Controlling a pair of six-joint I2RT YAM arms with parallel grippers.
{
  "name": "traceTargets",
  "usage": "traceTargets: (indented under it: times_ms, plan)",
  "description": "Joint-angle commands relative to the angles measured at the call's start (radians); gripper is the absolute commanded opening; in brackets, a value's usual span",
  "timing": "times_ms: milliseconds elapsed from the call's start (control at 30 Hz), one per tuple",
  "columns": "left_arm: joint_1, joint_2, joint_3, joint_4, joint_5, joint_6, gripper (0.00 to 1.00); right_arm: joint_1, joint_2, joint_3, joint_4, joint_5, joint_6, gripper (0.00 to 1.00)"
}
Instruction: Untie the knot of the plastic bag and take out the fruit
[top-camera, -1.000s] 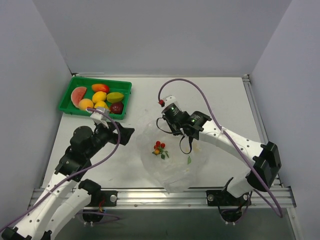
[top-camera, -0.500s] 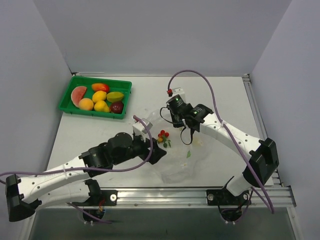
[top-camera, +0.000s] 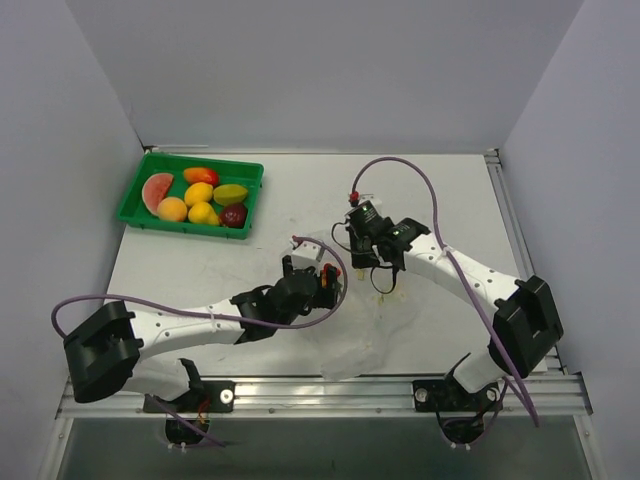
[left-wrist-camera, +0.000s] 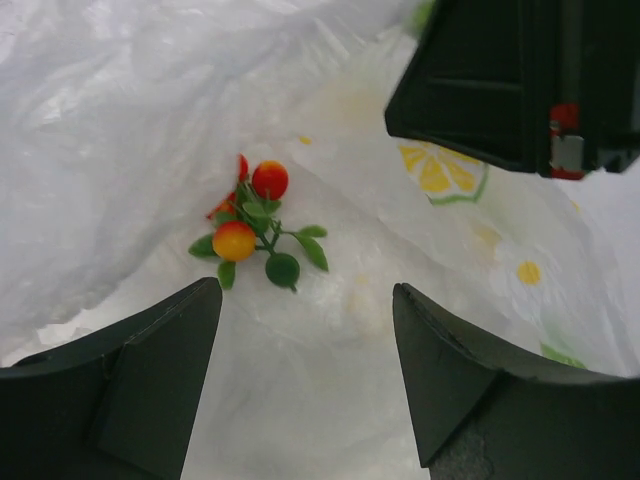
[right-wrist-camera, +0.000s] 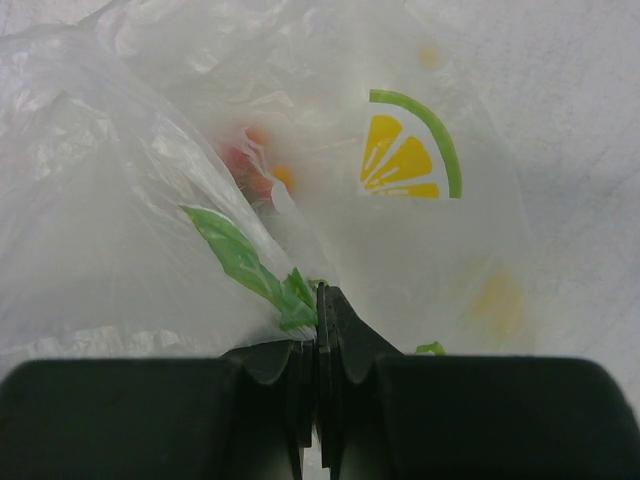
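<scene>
The clear plastic bag (top-camera: 352, 338) with printed lemon slices lies at the table's centre. My right gripper (top-camera: 385, 272) is shut on a fold of the bag's edge (right-wrist-camera: 300, 290) and holds it up. A small sprig of red and orange berries (left-wrist-camera: 254, 218) with green leaves lies inside the bag and shows blurred through the plastic in the right wrist view (right-wrist-camera: 258, 165). My left gripper (left-wrist-camera: 305, 300) is open and empty, reaching into the bag just short of the sprig; it also shows in the top view (top-camera: 324, 287). No knot is visible. The watermelon wedge (top-camera: 157, 190), lemon, orange and dark red fruit lie in the green tray (top-camera: 130, 214).
The tray at the back left also holds two oval mangoes (top-camera: 229, 193). The right gripper's black body (left-wrist-camera: 500, 80) hangs close over the bag's far side. Grey walls stand left, right and behind; a metal rail (top-camera: 330, 390) runs along the near edge.
My left arm has swung from beside the tray across to the bag, its open gripper now in the bag's mouth. My right gripper has barely shifted, only dipping a little lower.
</scene>
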Motion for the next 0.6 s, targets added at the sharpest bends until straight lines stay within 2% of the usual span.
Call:
traceTargets:
  times_ms: [0, 267, 567]
  plan:
    - [0.015, 0.065, 0.073, 0.152, -0.108, -0.007, 0.80, -0.052, -0.056, -0.032, 0.022, -0.076, 0.067, 0.00]
    - [0.026, 0.224, 0.124, 0.206, -0.126, 0.044, 0.80, -0.162, -0.036, -0.114, 0.107, -0.287, 0.125, 0.00]
    - [0.069, 0.379, 0.193, 0.220, -0.132, 0.067, 0.80, -0.196, 0.004, -0.183, 0.181, -0.404, 0.151, 0.00]
